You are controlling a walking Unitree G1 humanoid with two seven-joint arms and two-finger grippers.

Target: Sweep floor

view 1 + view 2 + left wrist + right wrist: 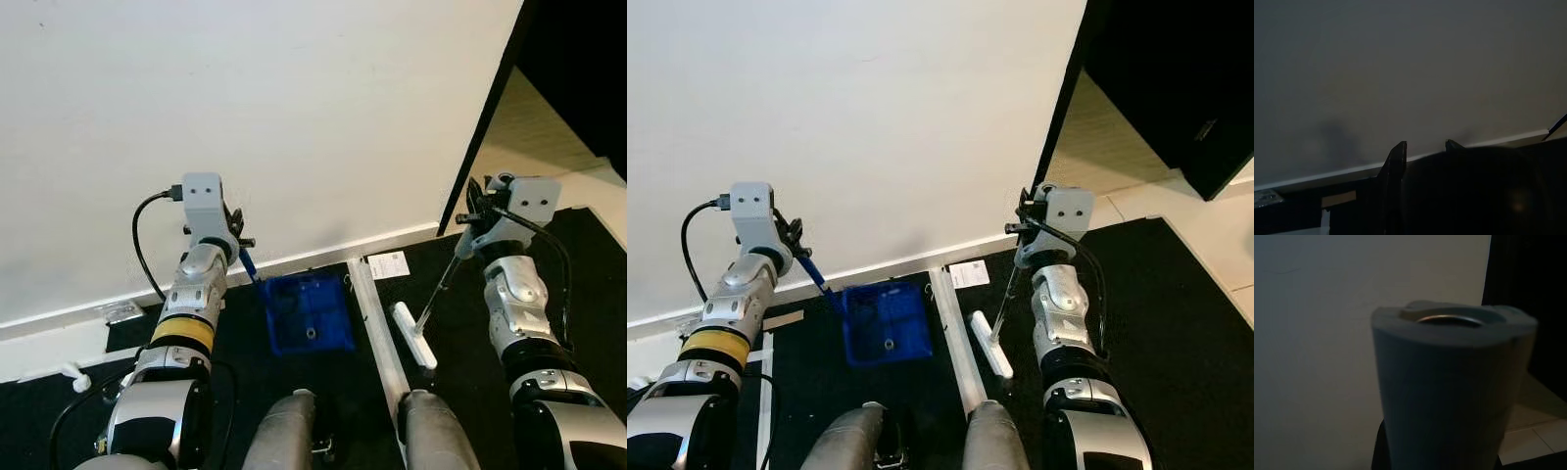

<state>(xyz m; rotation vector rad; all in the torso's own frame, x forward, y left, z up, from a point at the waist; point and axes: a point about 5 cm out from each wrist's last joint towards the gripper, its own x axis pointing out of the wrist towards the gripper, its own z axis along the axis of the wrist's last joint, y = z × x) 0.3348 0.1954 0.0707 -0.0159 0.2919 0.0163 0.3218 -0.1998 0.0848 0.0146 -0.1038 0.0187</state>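
On our left side, the left gripper is clamped on the blue handle of the dustpan. The blue dustpan sits low on the dark floor, just in front of the white wall and its baseboard. We judge it is held there so that dirt can be pushed into its open side. Beside it a pale strip runs across the floor, between the dustpan and the broom.

On our right side, the right gripper is closed on the top of the broom handle. The thin handle slopes down to the white broom head, which lies on the dark floor, just beside the strip. This looks ready for a stroke toward the dustpan.

The left wrist view is dark; it gives two black fingers against the wall and baseboard. The right wrist view gives the grey handle end very near, which the head views cannot give.
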